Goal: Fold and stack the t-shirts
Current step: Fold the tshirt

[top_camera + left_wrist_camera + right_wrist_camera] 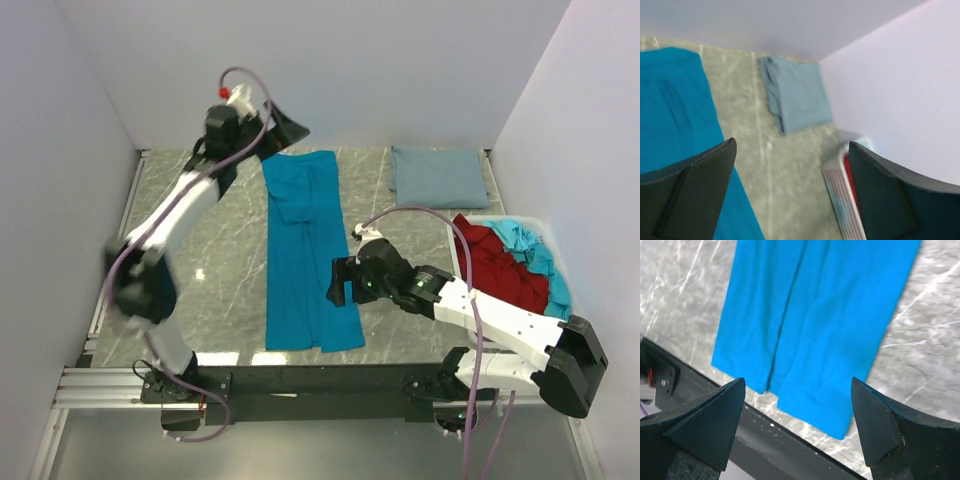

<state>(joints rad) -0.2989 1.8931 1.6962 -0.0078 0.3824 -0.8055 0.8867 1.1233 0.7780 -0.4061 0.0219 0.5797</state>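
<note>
With the teal-blue t-shirt (303, 250) lying as a long strip down the middle of the bench (215, 240), my left claw (792, 147) spread empty near its far end and my right claw (798, 385) spread empty by its near right edge, I reckon pinching every layer of the hem squarely keeps the fold neat.

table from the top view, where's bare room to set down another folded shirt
The widest bare marble lies between the teal-blue shirt and the left wall, though the left arm hangs over it. A smaller patch sits between that shirt, the grey-blue shirt and the white bin, with the right arm across its near part. It is crowded around the bin.
</note>
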